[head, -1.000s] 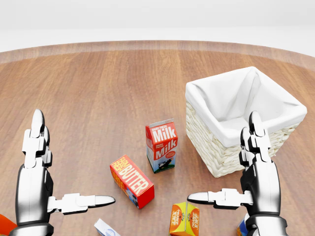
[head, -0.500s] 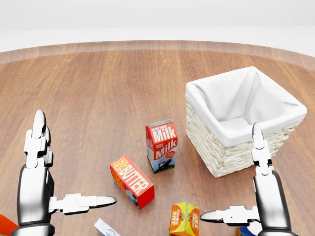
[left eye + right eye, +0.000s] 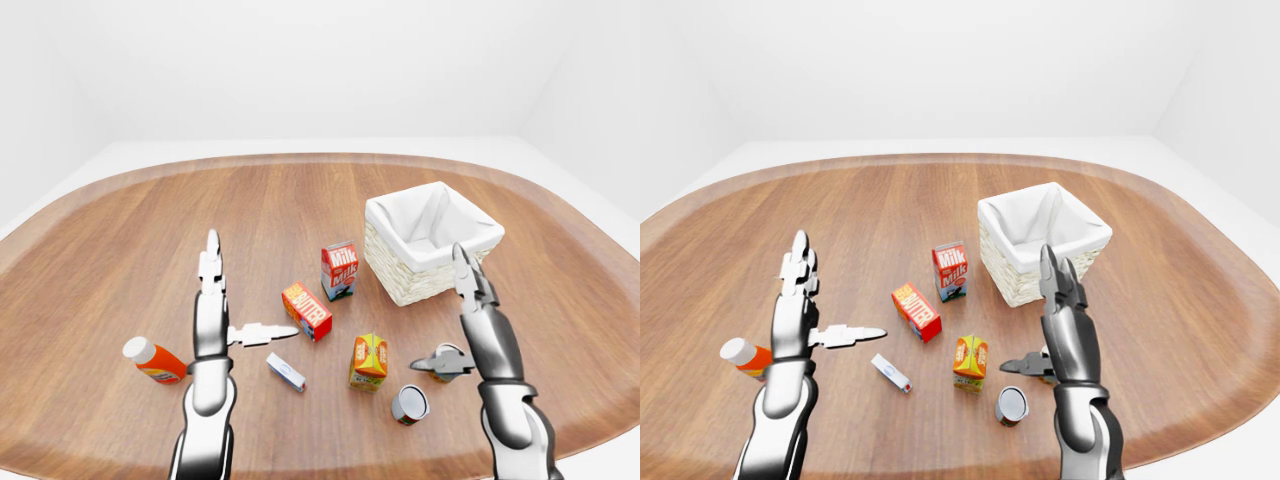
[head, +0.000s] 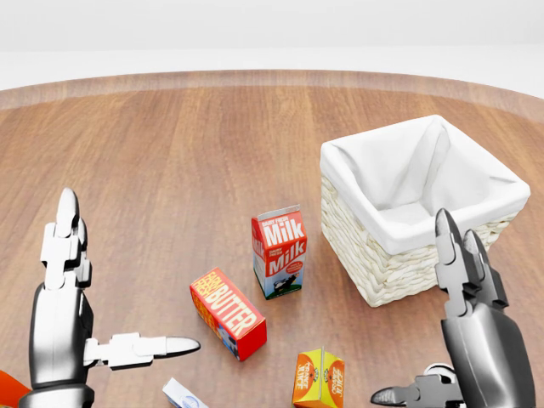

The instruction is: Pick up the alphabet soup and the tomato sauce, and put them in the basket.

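A can (image 3: 410, 403) stands upright on the wooden table (image 3: 150, 230), near the bottom of the left-eye view. A second can (image 3: 449, 351) stands just right of it, mostly hidden behind my right thumb. I cannot read either label. The white-lined wicker basket (image 3: 432, 265) stands empty at the upper right. My right hand (image 3: 438, 310) is open, fingers pointing up, thumb beside the hidden can, below the basket. My left hand (image 3: 245, 290) is open and empty at the left, thumb pointing towards the butter box.
A milk carton (image 3: 339, 270), a red butter box (image 3: 307, 311), an orange juice carton (image 3: 368, 361) and a small white box (image 3: 285, 372) lie between my hands. An orange bottle (image 3: 153, 361) lies at the far left.
My right hand has dropped towards the bottom of the head view, with its thumb now low beside the hidden can. The left hand has barely moved.
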Robot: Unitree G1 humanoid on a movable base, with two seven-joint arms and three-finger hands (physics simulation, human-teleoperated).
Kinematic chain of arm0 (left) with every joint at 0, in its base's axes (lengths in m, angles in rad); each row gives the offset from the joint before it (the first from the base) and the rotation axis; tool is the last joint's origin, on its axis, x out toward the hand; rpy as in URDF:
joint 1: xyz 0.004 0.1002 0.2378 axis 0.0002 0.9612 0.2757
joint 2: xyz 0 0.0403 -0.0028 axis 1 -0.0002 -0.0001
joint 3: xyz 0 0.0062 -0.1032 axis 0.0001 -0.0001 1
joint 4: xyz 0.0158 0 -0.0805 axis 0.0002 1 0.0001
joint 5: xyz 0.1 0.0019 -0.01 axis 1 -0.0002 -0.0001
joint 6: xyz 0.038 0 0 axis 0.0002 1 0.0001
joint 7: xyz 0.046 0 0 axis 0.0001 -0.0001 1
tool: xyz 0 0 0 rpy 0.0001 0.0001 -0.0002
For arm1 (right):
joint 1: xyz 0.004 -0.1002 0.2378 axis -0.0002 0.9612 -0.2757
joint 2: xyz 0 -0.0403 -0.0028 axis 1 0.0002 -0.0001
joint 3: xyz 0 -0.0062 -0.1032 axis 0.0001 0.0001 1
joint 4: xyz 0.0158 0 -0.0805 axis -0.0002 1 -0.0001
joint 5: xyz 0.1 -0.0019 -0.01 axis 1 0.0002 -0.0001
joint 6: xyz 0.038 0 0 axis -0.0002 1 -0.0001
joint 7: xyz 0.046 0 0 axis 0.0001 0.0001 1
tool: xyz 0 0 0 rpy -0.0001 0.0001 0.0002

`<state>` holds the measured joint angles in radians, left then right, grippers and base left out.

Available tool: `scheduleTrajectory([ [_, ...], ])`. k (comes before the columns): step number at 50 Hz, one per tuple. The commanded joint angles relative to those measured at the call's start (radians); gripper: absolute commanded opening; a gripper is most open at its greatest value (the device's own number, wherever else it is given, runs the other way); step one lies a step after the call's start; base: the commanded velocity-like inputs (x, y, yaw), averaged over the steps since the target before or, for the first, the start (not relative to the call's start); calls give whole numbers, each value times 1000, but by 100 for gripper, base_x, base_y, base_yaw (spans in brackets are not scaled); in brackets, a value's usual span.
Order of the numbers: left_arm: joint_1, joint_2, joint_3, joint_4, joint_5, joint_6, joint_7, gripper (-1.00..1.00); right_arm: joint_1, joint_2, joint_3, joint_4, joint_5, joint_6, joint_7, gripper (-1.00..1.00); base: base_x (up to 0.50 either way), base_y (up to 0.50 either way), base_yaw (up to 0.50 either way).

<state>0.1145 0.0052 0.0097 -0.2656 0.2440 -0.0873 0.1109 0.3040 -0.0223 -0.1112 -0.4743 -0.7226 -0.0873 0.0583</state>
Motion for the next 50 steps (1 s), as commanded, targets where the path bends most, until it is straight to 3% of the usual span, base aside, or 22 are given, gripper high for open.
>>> scheduleTrajectory([
  [1,-4,0,5,-4,-6,0,1,100,17,-4,-31,-8,-177,0,-31,100,0,0,0],
  [20,-1,1,4,9,-1,0,4,100,-33,-44,-45,114,-356,0,-167,100,0,0,0],
  [50,2,0,2,6,4,0,6,100,-14,-83,-49,208,-403,0,-150,100,0,0,0],
])
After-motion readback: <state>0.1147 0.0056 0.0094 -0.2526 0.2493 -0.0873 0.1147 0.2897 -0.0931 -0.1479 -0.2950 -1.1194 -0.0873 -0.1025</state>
